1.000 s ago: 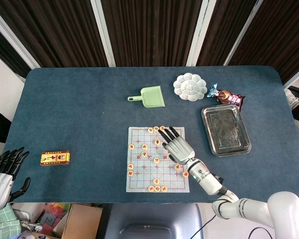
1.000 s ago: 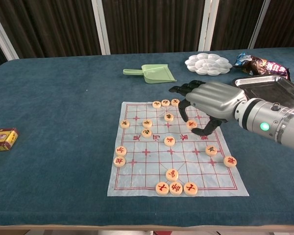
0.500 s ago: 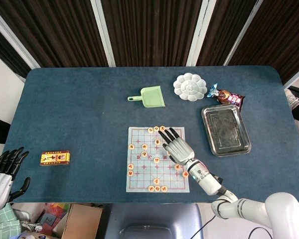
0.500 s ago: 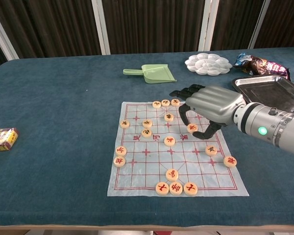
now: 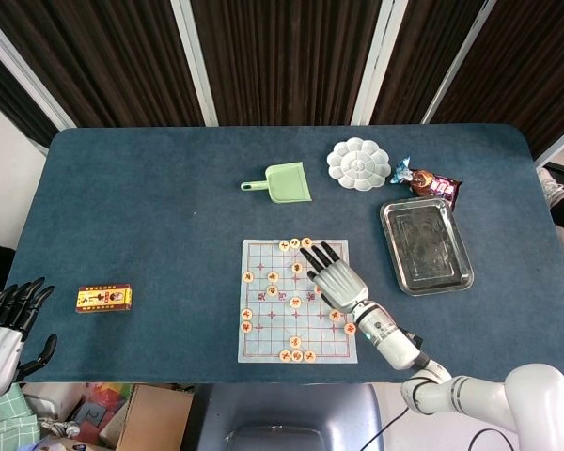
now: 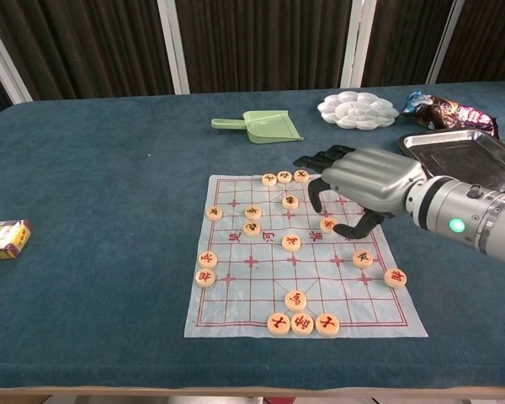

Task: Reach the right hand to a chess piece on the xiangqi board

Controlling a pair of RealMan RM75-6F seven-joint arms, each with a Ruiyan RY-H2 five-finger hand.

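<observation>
right hand [image 5: 336,278] — over xiangqi board [image 5: 297,301]; fingers spread | left hand [image 5: 5,324] — off-table

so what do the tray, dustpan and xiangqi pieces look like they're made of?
Tray: looks like bare metal, probably stainless; shiny grey, mirror-like reflections in its base.
Dustpan: likely moulded plastic; uniform pale green, smooth, dull sheen.
Xiangqi pieces: tan discs with red or dark characters, probably wood, though light plastic cannot be ruled out.
Board: thin pale sheet with red grid lines, apparently paper or film.
</observation>
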